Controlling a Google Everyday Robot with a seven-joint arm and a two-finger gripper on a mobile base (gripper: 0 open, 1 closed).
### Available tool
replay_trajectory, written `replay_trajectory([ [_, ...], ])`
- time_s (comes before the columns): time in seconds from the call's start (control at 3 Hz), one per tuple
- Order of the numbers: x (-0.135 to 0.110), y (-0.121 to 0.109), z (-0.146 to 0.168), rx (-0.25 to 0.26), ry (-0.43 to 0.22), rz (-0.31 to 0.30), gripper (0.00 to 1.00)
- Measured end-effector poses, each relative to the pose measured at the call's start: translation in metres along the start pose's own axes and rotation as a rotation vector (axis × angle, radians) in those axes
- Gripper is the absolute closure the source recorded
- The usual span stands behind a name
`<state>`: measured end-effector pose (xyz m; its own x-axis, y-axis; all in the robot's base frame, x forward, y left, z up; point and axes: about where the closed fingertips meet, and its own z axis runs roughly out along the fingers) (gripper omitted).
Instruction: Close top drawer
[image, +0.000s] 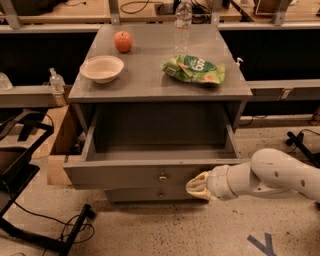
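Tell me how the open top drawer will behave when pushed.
The top drawer looks like a rigid box, so it should slide, not flex. Nothing shows inside, so it is probably light. The gripper sits at its front, right of the knob, so an off-centre push might skew it.

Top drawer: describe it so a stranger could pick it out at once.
Find the grey cabinet with a bowl, an apple and a green bag on top. The top drawer sits directly under that top, with the gripper at its front panel, right of the knob. Unlike the drawer front below it, it is pulled far out.
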<state>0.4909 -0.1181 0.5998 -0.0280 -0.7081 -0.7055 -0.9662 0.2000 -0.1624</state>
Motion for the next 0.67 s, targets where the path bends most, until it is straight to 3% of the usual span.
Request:
replay_trajectory([
  [0.67,-0.007,-0.020,0.014,-0.009,0.003,-0.025,1.00],
])
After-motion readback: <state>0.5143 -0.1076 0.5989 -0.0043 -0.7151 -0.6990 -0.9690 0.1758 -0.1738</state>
